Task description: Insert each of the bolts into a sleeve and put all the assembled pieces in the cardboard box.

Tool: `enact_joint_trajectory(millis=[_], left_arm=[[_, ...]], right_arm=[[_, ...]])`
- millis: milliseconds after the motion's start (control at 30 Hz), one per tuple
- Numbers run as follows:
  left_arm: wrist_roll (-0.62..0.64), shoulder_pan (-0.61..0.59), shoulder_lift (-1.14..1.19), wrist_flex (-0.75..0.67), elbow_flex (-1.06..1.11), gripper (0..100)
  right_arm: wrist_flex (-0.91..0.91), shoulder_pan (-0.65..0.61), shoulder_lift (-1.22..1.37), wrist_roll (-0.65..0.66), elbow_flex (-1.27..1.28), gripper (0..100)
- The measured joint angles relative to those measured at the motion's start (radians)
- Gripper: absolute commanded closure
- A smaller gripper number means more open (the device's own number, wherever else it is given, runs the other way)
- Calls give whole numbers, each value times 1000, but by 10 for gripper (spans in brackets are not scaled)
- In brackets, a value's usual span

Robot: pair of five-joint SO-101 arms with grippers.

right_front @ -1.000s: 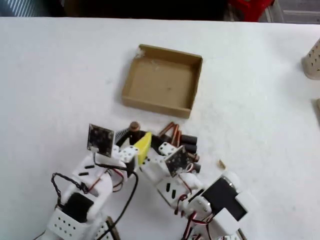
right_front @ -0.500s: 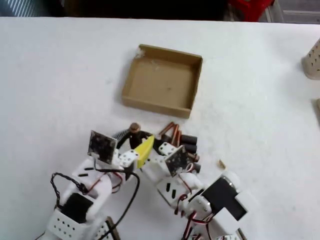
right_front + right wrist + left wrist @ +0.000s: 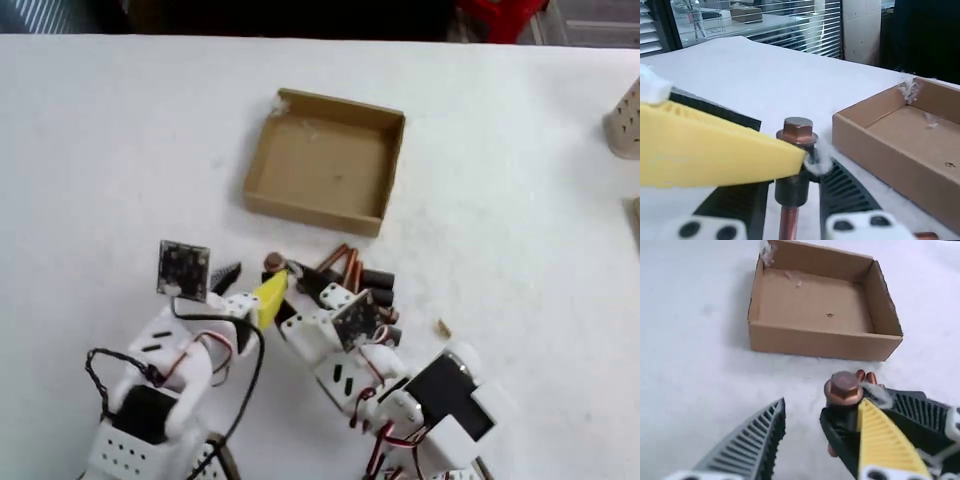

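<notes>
One white table (image 3: 110,140), box (image 3: 325,165), blinds (image 3: 805,30) beyond.

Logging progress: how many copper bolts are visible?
At least 4: one copper bolt upright in a black sleeve gripped by the right hand; three bolts lying between the cardboard box and that arm. Others may hide under the arms.

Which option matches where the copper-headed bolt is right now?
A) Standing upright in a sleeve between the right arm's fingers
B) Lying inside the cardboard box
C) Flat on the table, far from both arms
A: in the right wrist view the bolt stands upright in a dark sleeve, between the black fingers of the right gripper, short of the cardboard box.
</notes>
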Motion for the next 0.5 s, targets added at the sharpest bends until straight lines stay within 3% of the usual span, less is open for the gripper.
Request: enact_joint_trajectory(millis=[367,500], left_arm=[[64,6,0,0,-195,774],[64,5,-3,20,-270,909]], right_arm=[[0,5,0,0,0,981],[0,5,0,0,0,981]])
